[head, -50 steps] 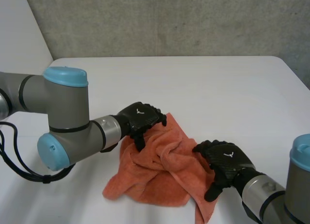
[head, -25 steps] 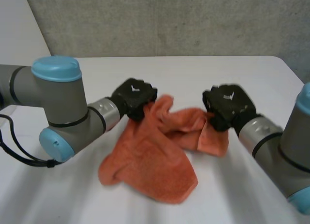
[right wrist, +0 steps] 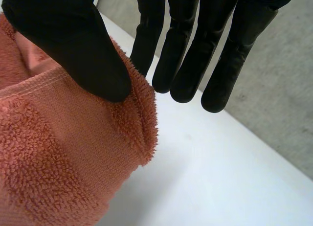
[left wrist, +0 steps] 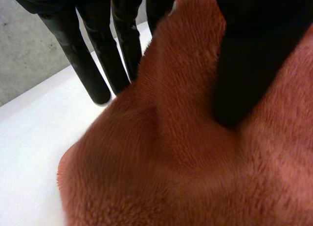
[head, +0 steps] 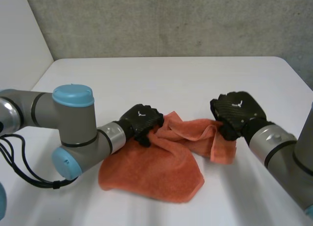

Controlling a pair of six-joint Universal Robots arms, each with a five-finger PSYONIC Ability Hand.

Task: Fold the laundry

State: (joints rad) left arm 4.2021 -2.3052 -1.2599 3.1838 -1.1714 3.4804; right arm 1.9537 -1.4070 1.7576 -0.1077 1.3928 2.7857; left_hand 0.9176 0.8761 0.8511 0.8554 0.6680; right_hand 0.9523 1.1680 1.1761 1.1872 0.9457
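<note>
An orange towel (head: 156, 169) lies crumpled on the white table (head: 171, 84), its far edge lifted between my two hands. My left hand (head: 142, 121) grips the towel's upper left corner. In the left wrist view its thumb (left wrist: 249, 64) presses into the towel (left wrist: 161, 162), and its fingers (left wrist: 98, 64) reach down behind the fold. My right hand (head: 237, 113) holds the upper right corner, from which a short flap hangs. In the right wrist view the thumb (right wrist: 78, 50) pinches the hemmed edge of the towel (right wrist: 58, 152) against the straight fingers (right wrist: 220, 55).
A grey concrete wall (head: 171, 20) runs behind the table's far edge. The table's right corner (head: 288, 64) lies beyond my right hand. Bare white tabletop stretches from the towel to the wall.
Both hands closed on the towel and drew its top edge apart. My right hand rose and moved toward the table's far edge; my left hand has since sunk, and more cloth rests on the table.
</note>
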